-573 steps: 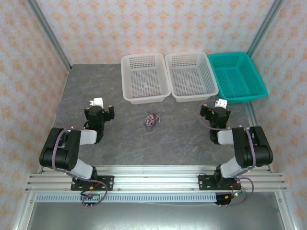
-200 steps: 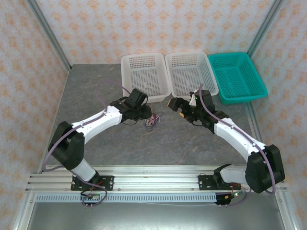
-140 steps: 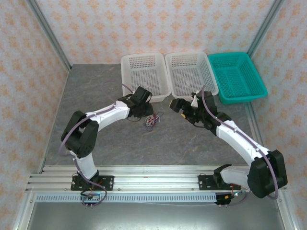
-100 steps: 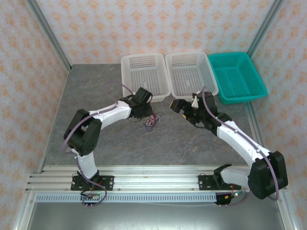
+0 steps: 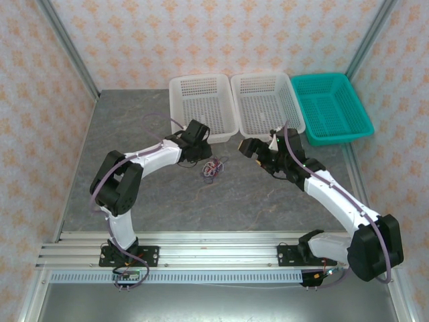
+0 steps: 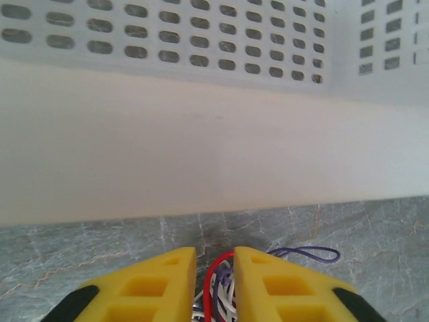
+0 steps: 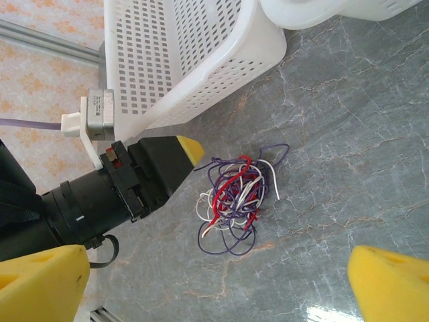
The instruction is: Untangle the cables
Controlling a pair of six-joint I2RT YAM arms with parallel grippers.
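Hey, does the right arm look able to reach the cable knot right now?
Probably yes. The right gripper hangs open close beside the cables, with nothing between them; the left gripper sits at the knot's opposite side, leaving this side free.

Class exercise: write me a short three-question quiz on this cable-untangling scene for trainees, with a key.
1. How many baskets stand at the far edge of the table?
2. True or false: the right arm's fingers stand wide apart.
3. The cables lie: A in a basket; B on the table; C lifted clear of it.
Key: 1 three; 2 true; 3 B.
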